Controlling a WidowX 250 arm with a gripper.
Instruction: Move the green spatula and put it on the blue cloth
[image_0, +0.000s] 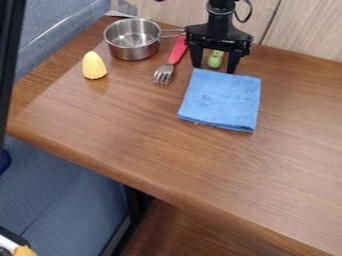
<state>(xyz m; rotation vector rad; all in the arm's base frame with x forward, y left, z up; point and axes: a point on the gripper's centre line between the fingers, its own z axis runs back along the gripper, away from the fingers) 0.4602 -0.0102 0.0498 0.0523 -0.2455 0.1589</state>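
Green item, presumably the spatula, shape unclear: lay upper centre of frame, seen between the claw's spread fingers, long axis roughly up-frame | claw: fingers apart, wood showing either side of item | blue cloth: lay just down-frame | judged: sideways pinch, then short down-frame carry, was needed

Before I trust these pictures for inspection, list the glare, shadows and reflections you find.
Camera view: soft light, with a pale sheen on the wooden tabletop; bright glints on the metal pot; a faint, darker reflection or shadow just below the yellow corn; no glare on the blue cloth; the black pincer mostly dark, with little shading.
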